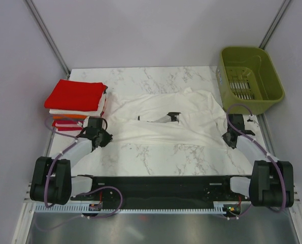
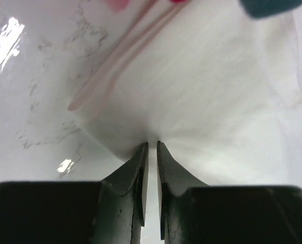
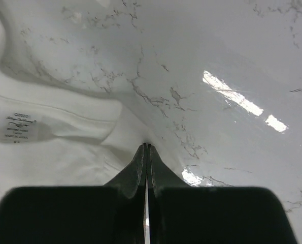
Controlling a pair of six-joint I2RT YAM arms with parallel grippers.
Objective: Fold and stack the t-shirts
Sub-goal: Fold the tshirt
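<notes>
Left tool (image 2: 152,143): jaws clamped on the left edge of the white shirt (image 1: 161,129). Right tool (image 3: 146,145): jaws together, tips touching its right edge. The white shirt lies spread on the worktop (image 1: 156,152). Folded shirts (image 1: 75,101) are stacked just left of it, with the basket (image 1: 249,79) beyond its right side.

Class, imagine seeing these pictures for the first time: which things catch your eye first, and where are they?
A large white t-shirt lies spread across the middle of the marble table, with the left hand and right hand pinching it at either side. At far left sits a stack of folded shirts topped in red. At far right stands an olive-green basket.
</notes>
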